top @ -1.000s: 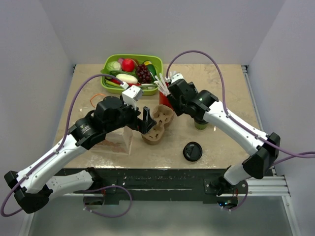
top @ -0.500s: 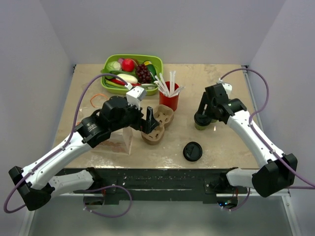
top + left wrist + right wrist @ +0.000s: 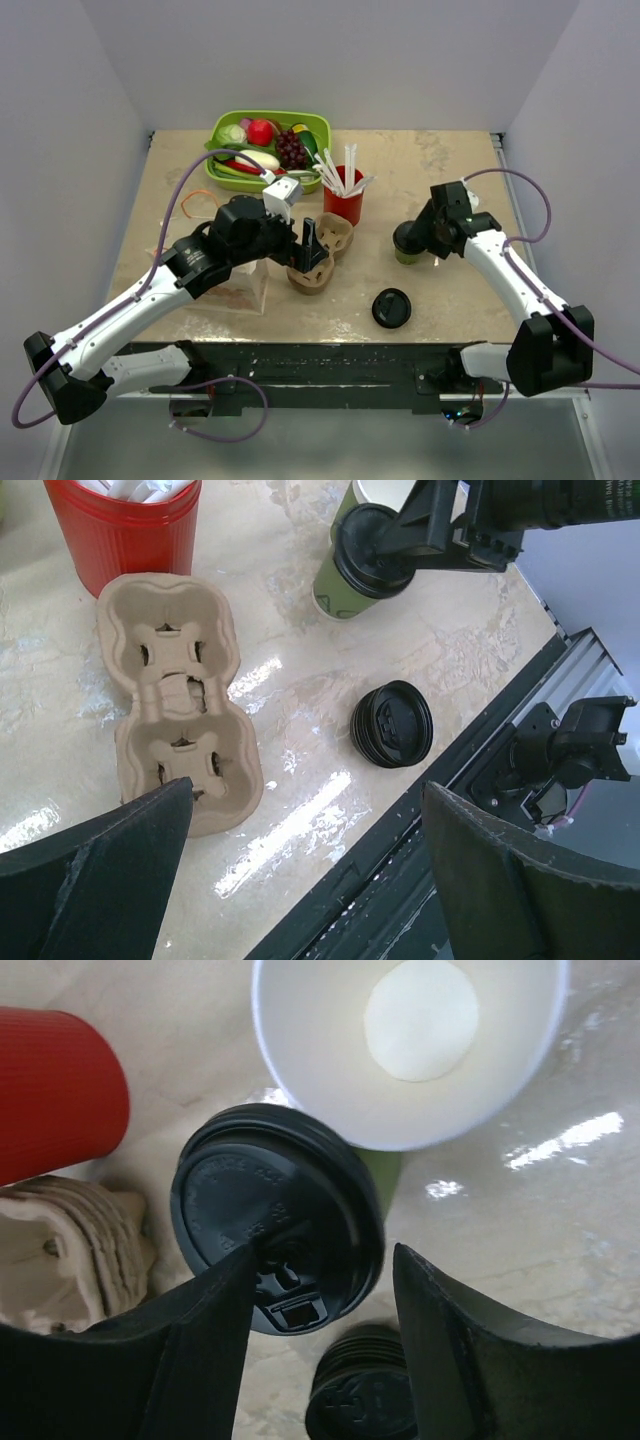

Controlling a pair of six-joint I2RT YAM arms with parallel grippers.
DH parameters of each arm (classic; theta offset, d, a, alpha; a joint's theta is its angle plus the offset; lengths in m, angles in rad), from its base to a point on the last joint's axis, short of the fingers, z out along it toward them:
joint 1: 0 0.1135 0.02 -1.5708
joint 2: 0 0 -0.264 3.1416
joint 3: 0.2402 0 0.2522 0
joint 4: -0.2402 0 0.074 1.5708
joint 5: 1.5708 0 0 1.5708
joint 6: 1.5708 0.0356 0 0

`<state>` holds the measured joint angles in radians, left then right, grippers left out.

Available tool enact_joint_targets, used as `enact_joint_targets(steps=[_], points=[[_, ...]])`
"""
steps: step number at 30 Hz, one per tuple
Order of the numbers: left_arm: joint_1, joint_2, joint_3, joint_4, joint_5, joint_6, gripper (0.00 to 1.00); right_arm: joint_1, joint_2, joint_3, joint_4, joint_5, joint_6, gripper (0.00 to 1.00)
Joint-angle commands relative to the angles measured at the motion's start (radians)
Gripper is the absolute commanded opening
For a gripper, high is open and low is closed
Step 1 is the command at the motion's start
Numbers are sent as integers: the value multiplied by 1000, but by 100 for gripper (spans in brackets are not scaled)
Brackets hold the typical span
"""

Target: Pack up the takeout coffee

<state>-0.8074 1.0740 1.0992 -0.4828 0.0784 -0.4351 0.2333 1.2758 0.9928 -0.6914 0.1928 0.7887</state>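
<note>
A green paper cup [image 3: 388, 1174] with a black lid [image 3: 262, 1210] on it stands right of the red cup; it also shows in the top view [image 3: 406, 250] and the left wrist view [image 3: 338, 585]. An open green cup with a white inside [image 3: 410, 1040] stands just behind it. My right gripper [image 3: 322, 1305] is open, its fingers either side of the lid's near edge, close above it. Loose black lids [image 3: 391, 308] lie near the front edge. My left gripper [image 3: 310, 880] is open and empty, hovering over the brown cardboard carrier [image 3: 180, 695].
A red cup with white sticks [image 3: 345, 200] stands behind the carrier [image 3: 320, 255]. A green tray of toy food [image 3: 222, 177] sits at the back. A clear bag [image 3: 235, 285] lies under my left arm. The table's front edge and black rail [image 3: 480, 740] are close by.
My right arm swung from over the red cup to the right, then closed in on the lidded green cup. My left gripper shifted slightly right over the carrier.
</note>
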Motion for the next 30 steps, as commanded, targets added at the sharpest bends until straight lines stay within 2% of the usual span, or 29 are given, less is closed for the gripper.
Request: enact_joint_targets(steps=[1, 10, 15, 20, 24, 30], points=[[-1, -9, 7, 32, 3, -5, 100, -5, 19, -19, 173, -115, 61, 58], [-1, -8, 19, 10, -25, -10, 100, -6, 187, 79, 270, -144, 86, 47], [-1, -8, 24, 3, -43, -17, 100, -5, 252, 110, 325, -142, 110, 47], [-1, 4, 40, -13, -55, -19, 100, -5, 318, 181, 349, -73, 144, 47], [-1, 14, 47, -13, -63, -17, 100, -6, 359, 252, 356, 6, 144, 49], [-1, 35, 60, -5, -72, -19, 100, -6, 361, 320, 307, 22, 86, 63]])
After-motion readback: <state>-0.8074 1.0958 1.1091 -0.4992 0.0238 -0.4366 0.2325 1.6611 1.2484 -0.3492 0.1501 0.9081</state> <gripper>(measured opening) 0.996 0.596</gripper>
